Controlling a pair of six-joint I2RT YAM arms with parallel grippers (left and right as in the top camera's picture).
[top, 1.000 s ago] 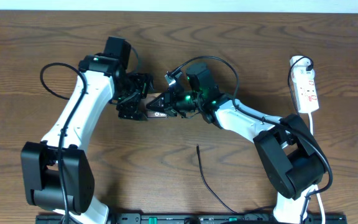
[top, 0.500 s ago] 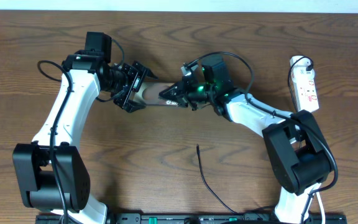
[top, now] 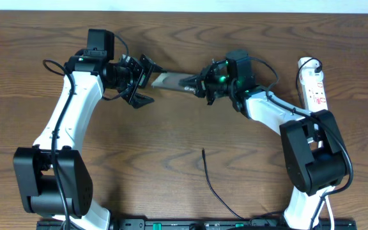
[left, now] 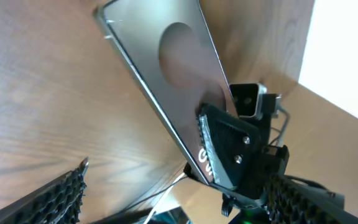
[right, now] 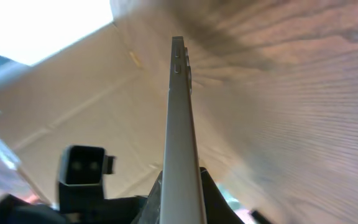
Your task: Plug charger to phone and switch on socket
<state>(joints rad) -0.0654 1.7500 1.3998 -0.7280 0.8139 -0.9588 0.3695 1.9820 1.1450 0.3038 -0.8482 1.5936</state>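
**STATUS: PHONE CLAMPED BY RIGHT GRIPPER, LEFT GRIPPER OPEN**

1. Right gripper [top: 201, 84]: closed tight on one short end of the phone [top: 170, 80]. The jaws pinch the device across its faces. In the right wrist view the phone is seen edge-on, running straight out from between the fingers, with its side buttons near the far end.

2. Phone position: seen from overhead, the body extends from the right gripper toward 9 o'clock, in the upper middle of the table [top: 171, 147]. It is tilted, so its broad face shows foreshortened. Its lower edge is clear of the wood.

3. Left gripper [top: 142, 82]: jaws spread wide and holding nothing. It sits at 9 o'clock of the phone and faces it. The free end of the phone lies just ahead of the open jaws, and no contact is visible. In the left wrist view the screen with its dark oval faces this camera.

4. Charger [top: 211, 184]: lies on the table at 6 o'clock of the phone, well apart from both grippers. Its plug tip is unconnected.

5. Socket [top: 314, 89]: lies at 3 o'clock of the right gripper, near the table edge.
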